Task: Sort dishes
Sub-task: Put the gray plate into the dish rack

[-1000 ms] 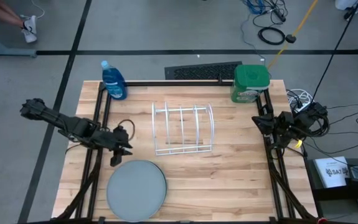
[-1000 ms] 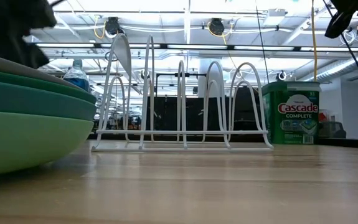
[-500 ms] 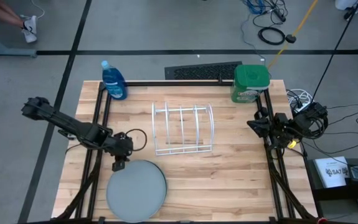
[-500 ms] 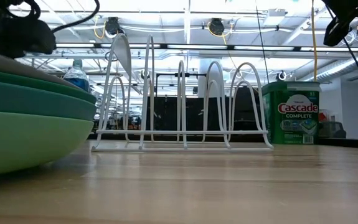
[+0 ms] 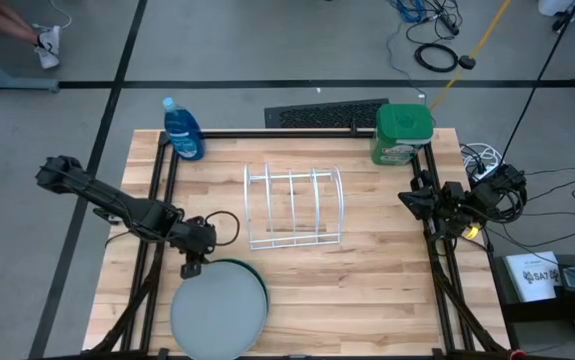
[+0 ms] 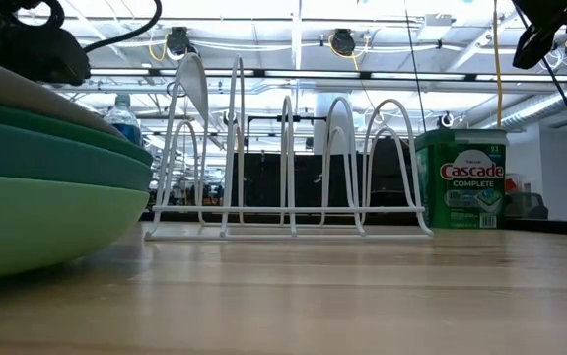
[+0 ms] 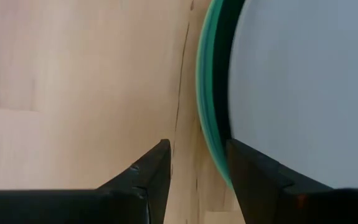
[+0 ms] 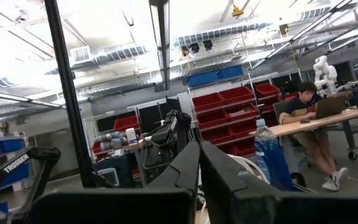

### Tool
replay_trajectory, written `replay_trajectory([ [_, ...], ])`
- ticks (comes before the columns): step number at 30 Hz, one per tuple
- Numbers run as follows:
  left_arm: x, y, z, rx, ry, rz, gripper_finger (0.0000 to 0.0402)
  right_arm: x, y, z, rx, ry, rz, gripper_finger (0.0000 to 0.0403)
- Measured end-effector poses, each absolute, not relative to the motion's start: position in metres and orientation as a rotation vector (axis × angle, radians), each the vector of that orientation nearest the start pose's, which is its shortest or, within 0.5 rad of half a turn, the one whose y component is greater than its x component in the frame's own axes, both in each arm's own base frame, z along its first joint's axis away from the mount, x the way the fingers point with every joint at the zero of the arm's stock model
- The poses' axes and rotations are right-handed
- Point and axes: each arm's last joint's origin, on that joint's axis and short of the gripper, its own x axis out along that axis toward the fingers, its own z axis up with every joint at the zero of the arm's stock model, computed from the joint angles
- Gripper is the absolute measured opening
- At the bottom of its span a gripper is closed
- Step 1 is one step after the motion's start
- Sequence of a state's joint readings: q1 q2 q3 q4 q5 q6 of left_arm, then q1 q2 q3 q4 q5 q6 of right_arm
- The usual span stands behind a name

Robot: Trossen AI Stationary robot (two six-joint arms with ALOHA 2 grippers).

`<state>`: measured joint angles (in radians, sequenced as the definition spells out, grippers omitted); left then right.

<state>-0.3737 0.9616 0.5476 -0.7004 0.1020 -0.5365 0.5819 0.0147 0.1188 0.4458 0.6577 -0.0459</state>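
Plates are sitting in one stack at the near left of the desk, in front of the rack and well apart from it. The grey plate is lying on top, slightly shifted so that an edge of the teal plate is showing on its right side in the high view. From the low view, the layers are reading from top down as grey, dark green plate, teal, then light green plate resting on the wood.

The left gripper is hanging low at the far left edge of the stack, its fingers standing a little apart and holding nothing. In the left wrist view the teal rim is running up just beside one finger, with the grey surface beyond it, while the other finger is hanging over bare wood.

The right gripper is waiting above the right side of the desk, far from the stack, with its fingers pressed nearly together and empty.

A green detergent tub is standing at the far right corner, and a blue bottle at the far left corner.
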Motion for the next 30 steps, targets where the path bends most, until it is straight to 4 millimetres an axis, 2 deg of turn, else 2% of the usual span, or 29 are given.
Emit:
replay_trajectory([
  [4, 0.144, -0.059, 0.197, -0.332, 1.155, -0.125, 0.0155, 0.069, 0.024, 0.240, 0.258, -0.445, -0.088, 0.0011],
  [9, 0.143, -0.059, 0.226, -0.369, 1.022, -0.181, 0.0155, 0.069, 0.024, 0.240, 0.256, -0.444, -0.089, 0.0011],
  [11, 0.143, -0.060, 0.230, -0.398, 0.983, -0.196, 0.0155, 0.069, 0.024, 0.240, 0.256, -0.444, -0.088, 0.0011],
  [18, 0.137, -0.064, 0.211, -0.426, 1.230, -0.070, 0.0155, 0.069, 0.024, 0.240, 0.271, -0.443, -0.085, 0.0011],
  [24, 0.144, -0.073, 0.210, -0.458, 1.196, -0.089, 0.0155, 0.069, 0.024, 0.239, 0.274, -0.437, -0.083, 0.0011],
  [30, 0.146, -0.077, 0.201, -0.440, 1.273, -0.049, 0.0155, 0.069, 0.024, 0.239, 0.273, -0.437, -0.083, 0.0011],
])
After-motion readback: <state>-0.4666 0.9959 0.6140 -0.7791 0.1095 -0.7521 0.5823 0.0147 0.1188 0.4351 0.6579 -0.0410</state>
